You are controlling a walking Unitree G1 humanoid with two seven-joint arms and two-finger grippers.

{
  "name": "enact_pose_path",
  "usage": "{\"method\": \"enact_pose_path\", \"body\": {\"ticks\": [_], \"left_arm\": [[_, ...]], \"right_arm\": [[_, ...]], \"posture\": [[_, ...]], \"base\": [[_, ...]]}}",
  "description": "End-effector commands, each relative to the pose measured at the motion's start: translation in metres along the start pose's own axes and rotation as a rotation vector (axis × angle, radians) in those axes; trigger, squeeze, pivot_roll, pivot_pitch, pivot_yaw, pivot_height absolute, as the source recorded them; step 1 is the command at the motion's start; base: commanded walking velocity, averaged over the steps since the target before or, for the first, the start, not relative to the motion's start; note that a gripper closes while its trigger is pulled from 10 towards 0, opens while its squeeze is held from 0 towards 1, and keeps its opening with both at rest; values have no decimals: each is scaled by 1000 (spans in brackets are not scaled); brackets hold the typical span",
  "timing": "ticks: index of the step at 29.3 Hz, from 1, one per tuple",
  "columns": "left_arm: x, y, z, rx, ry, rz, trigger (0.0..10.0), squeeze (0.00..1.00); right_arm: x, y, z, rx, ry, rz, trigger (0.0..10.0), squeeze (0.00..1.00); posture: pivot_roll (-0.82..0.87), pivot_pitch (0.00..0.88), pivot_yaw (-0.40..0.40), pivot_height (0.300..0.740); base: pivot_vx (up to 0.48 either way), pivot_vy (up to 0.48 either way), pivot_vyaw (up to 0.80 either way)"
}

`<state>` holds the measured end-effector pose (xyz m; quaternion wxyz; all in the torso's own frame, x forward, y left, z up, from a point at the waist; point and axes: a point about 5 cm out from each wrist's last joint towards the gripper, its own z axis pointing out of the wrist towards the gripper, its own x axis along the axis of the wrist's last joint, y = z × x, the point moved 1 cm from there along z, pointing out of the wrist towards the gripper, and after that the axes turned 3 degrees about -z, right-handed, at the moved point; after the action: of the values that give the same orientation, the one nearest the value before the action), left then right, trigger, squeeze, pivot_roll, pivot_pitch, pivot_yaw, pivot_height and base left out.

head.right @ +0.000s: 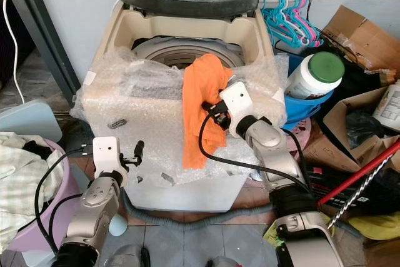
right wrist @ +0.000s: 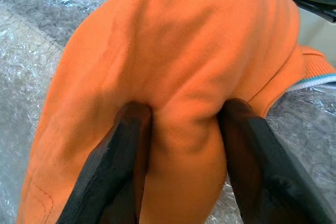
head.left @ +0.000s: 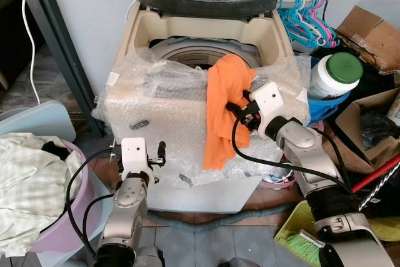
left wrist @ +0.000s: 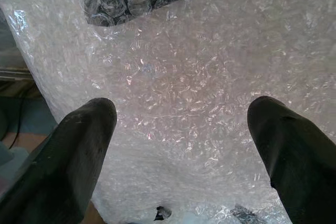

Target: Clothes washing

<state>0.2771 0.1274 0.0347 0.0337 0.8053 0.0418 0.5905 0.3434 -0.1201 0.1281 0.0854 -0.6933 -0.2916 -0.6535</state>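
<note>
Top-load washing machine (head.left: 150, 26), lid up, front & rim wrapped in bubble wrap (head.left: 156, 129). Orange garment (head.left: 222, 107) draped over the front rim, upper part at the drum opening, rest hanging down the wrapped front. Right end effector (head.left: 240, 112) is at the garment's right edge, about mid-height; in the wrist view its two black fingers (right wrist: 113, 171) pinch a fold of the orange cloth betw. them, closed on fabric. Left end effector (head.left: 159, 152) sits lower, just in front of the wrapped machine front, well left of the garment; fingers (left wrist: 68, 166) spread wide, nothing betw. them, bubble wrap right ahead. Pink basin (head.left: 65, 217) w/ pale checked cloth (head.left: 28, 186) at the robot's left. White jar w/ green lid (head.left: 334, 74) on the right, beside cardboard boxes (head.left: 369, 32) & hangers (head.left: 306, 20).
</note>
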Motion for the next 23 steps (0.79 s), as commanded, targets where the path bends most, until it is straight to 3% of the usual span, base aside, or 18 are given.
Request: {"method": "enact_pose_path", "body": {"ticks": [1, 12, 14, 23], "left_arm": [[1, 2, 0, -1, -3, -2, 10000, 0], [0, 6, 1, 2, -9, -10, 10000, 0], [-1, 7, 2, 4, -11, -15, 10000, 0], [0, 9, 2, 15, -7, -21, 10000, 0]], "right_arm": [[-7, -6, 2, -7, -48, 33, 0, 0], [-8, -4, 5, -37, -64, 84, 0, 0], [-4, -1, 9, -27, -62, 115, 0, 0], [20, 23, 28, 18, -47, 94, 0, 0]], "posture": [[32, 0, -32, 740], [28, 0, -48, 740], [27, 0, -50, 740], [41, 0, -73, 740]], "base": [[0, 0, 0], [0, 0, 0], [0, 0, 0], [0, 0, 0]]}}
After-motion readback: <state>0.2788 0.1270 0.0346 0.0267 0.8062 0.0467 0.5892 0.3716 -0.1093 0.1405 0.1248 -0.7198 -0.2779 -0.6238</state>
